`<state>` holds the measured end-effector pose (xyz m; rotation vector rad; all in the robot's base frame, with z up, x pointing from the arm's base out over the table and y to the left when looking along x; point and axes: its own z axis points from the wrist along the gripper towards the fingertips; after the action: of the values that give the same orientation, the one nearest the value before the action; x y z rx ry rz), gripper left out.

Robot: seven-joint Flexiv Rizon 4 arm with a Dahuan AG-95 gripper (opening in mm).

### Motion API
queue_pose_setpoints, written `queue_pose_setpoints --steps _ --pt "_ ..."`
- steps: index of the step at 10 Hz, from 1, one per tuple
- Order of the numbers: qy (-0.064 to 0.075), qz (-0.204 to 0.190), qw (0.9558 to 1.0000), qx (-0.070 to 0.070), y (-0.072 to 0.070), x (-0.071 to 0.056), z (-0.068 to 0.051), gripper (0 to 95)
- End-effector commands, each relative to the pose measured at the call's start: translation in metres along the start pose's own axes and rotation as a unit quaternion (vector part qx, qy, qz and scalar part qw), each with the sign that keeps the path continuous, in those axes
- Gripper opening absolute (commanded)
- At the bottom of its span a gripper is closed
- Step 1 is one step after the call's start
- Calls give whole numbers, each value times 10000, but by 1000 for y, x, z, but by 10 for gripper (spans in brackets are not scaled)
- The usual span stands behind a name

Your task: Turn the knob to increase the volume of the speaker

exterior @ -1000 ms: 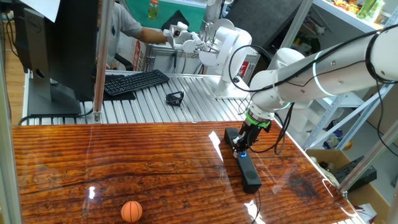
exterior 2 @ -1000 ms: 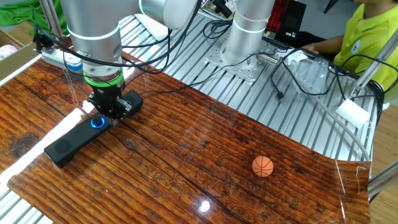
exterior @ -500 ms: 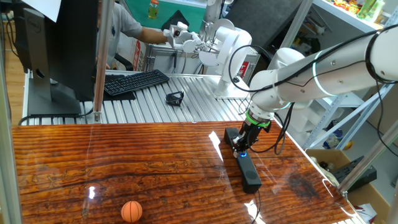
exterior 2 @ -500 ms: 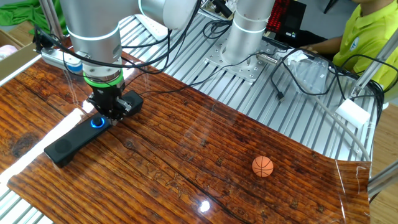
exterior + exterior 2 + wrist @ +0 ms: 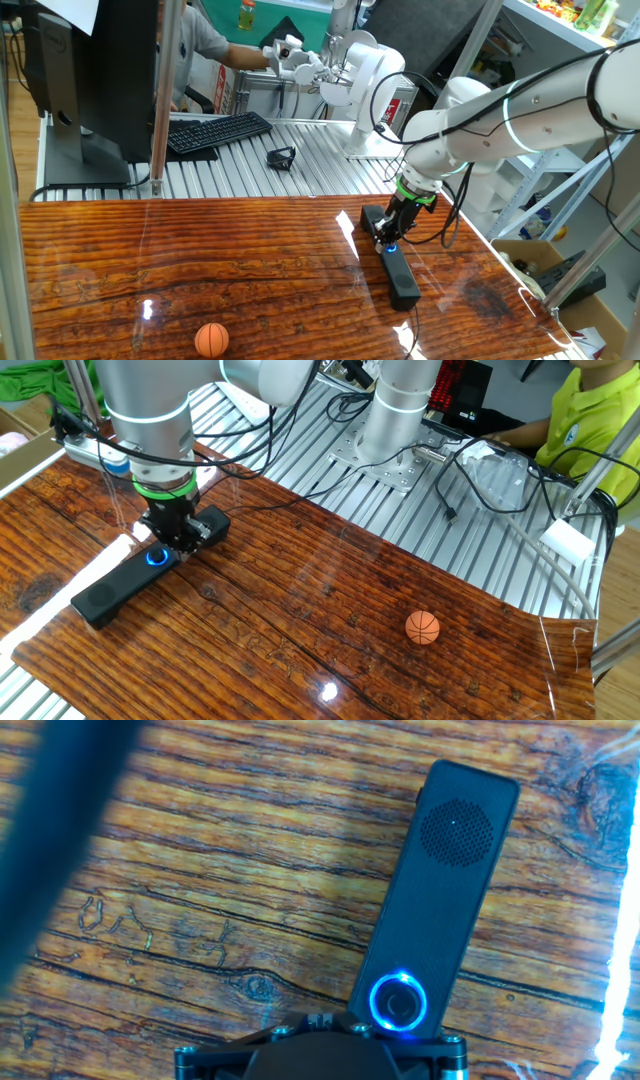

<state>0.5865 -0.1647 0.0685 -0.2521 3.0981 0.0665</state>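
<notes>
We've got the claw point(image 5: 168, 546) fully closed, gripping nothing, pointing straight down. The knob point(image 5: 399, 1001), ringed in blue, sits just off its tip; the speaker point(image 5: 440, 890) stretches away from it.

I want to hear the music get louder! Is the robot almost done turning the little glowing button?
Done: the gripper has reached the speaker and sits, shut, right beside the knob with its blue ring. In hand: it looks set to turn it. Left: the turning itself; the pictures can't show whether the volume has gone up at all.
</notes>
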Motion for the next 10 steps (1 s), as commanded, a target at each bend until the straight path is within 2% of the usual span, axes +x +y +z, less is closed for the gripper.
queue_pose_setpoints --steps 1,2,5,9,10 --pt "100 -55 9998 -141 1 -1 0 0" --pt "107 -58 9998 -125 1 -1 0 0" --pt "257 25 9995 -158 1 -1 0 0" --pt "284 94 9995 56 1 -1 0 0" --pt "294 68 9995 18 1 -1 0 0"
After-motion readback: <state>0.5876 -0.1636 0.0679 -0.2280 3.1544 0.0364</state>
